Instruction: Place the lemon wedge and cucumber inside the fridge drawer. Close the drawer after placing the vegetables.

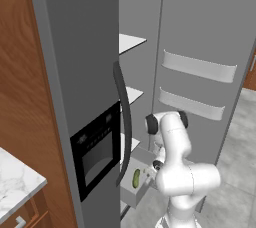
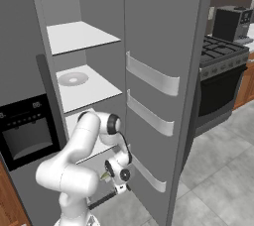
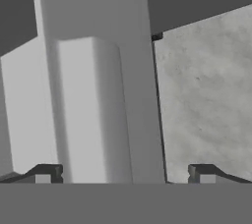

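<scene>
The fridge drawer (image 1: 131,196) stands pulled out at the bottom of the open fridge. The dark green cucumber (image 1: 136,178) lies inside it. A tiny yellow-green lemon wedge (image 2: 105,175) shows just left of my hand, low in the drawer area. My gripper (image 3: 125,174) hangs at the drawer's right end, its fingertips (image 3: 49,173) wide apart and open, holding nothing. In the hand view a pale grey wall of the drawer (image 3: 98,110) rises close ahead between the tips, with tiled floor to its right.
The right fridge door (image 1: 200,67) is swung open beside my arm, with door shelves on it. The left door with its dispenser (image 1: 95,152) is closed. White shelves sit above the drawer, one bearing a round disc (image 2: 73,79). A stove (image 2: 218,71) stands further right.
</scene>
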